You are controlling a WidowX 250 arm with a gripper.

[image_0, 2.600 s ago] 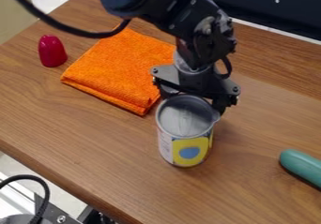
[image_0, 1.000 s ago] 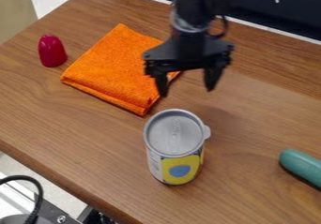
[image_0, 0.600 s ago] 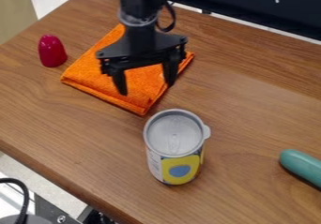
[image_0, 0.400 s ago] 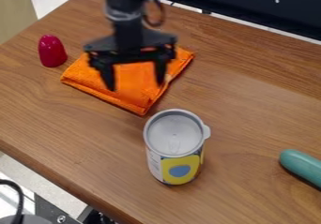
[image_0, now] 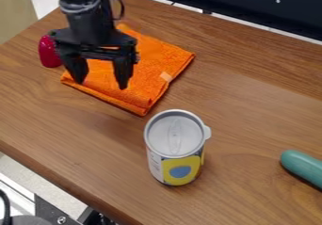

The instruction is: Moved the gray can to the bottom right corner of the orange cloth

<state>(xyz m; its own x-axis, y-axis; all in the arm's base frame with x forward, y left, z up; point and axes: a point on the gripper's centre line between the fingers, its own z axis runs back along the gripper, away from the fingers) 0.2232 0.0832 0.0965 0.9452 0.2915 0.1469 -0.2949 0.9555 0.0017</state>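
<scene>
A black robot arm comes in at the upper left of the frame, and its claw hangs over the left part of a folded orange cloth. The claw's two fingers point down, spread wide, and hold nothing. The cloth lies flat in the upper left, with a small pale tag near its right edge.

The gray can stands upright on the wooden tabletop, a little below the center of the frame. It has a gray lid and a yellow label with a blue shape. It is just past the lowest corner of the cloth, slightly to the right, with its base on bare wood rather than on the fabric.

A dark pink, rounded object sits at the cloth's left side, partly behind the claw. At the right edge is the end of a teal object.

The task looks essentially done: the can is beside the corner, free of the claw. If the goal is a place on the cloth itself, one short move up and left remains. Otherwise, only parking the arm seems left.
</scene>
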